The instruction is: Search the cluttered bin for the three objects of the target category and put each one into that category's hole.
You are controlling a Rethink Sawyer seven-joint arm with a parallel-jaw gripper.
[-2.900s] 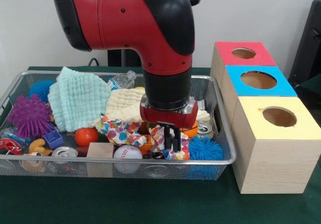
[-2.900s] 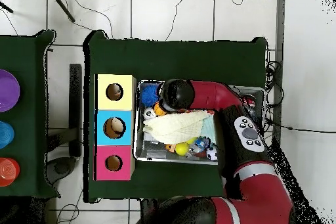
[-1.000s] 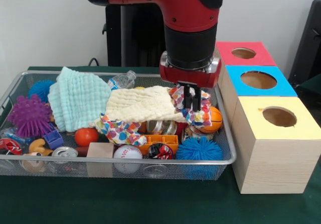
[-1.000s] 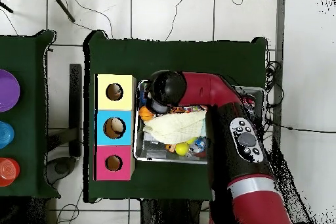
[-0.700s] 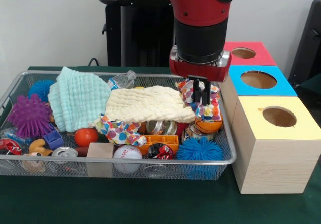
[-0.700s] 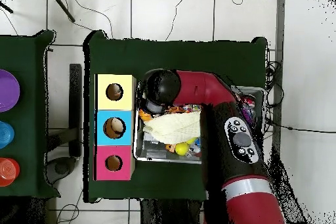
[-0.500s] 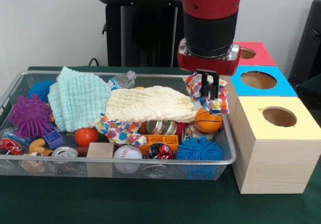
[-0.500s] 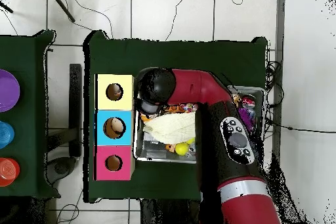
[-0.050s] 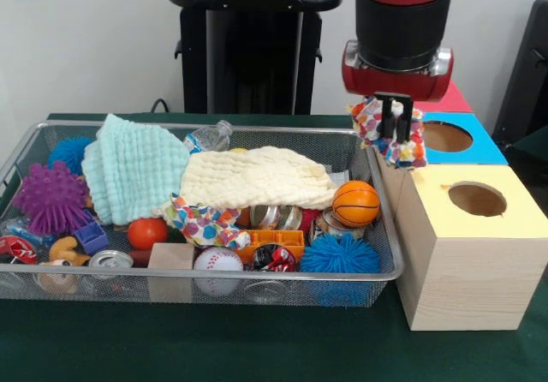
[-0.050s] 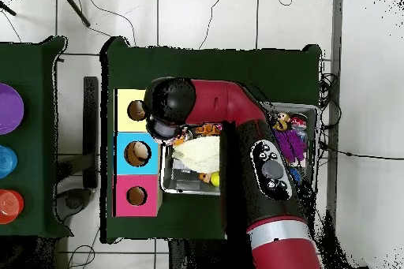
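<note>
Black two-fingered gripper (image 9: 395,118) is clamped on a multicoloured patterned cloth (image 9: 387,139), which hangs above the bin's right rim; the blue-topped box's round hole (image 9: 447,136) lies at three o'clock

Front and overhead views (opposed) share bin (image 9: 377,275).

3 boxes (image 9: 462,219) stand in a row just beside the cluttered bin (image 9: 390,272).

A colourful patterned cloth (image 9: 390,134) is held up, dangling bunched beside the blue-topped box (image 9: 462,138).
</note>
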